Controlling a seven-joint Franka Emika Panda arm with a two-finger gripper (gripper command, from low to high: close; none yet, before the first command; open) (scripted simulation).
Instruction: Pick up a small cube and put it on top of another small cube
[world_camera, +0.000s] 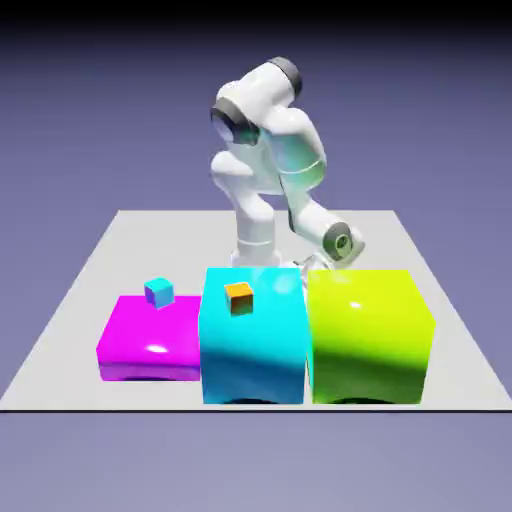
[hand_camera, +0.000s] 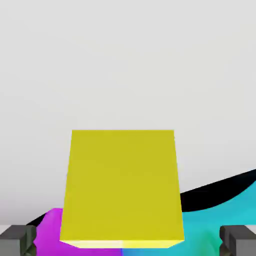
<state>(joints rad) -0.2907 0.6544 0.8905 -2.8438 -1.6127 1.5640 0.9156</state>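
A white robot arm (world_camera: 300, 150) bends down over a pale table (world_camera: 90, 350) toward a row of three glossy blocks, its wrist (world_camera: 340, 242) between one and two o'clock from the large cyan block (world_camera: 253, 350) in the exterior view. The gripper (hand_camera: 128, 241) stands with its fingers apart, a gap showing on either side of the tiny yellow cube (hand_camera: 122, 185), which is clamped by neither. In the hand view, the yellow cube looms at six o'clock from the picture's centre, with one grey fingertip (hand_camera: 17, 241) between seven and eight o'clock and the other fingertip (hand_camera: 237, 241) between four and five. Magenta shows past the cube at seven o'clock, cyan between four and five, and a black band (hand_camera: 210, 195) borders the pale surface at four. The yellow cube (the smallest star of the close-up, yet its largest shape) cannot be made out in the exterior view. There, a tiny orange cube (world_camera: 239, 298) rests on the cyan block, at eleven o'clock from the block's centre. The magenta block (world_camera: 150, 340) lies at nine o'clock from the cyan one, with a tiny blue cube (world_camera: 159, 292) at its twelve o'clock edge; the lime block (world_camera: 368, 340) stands at three o'clock.
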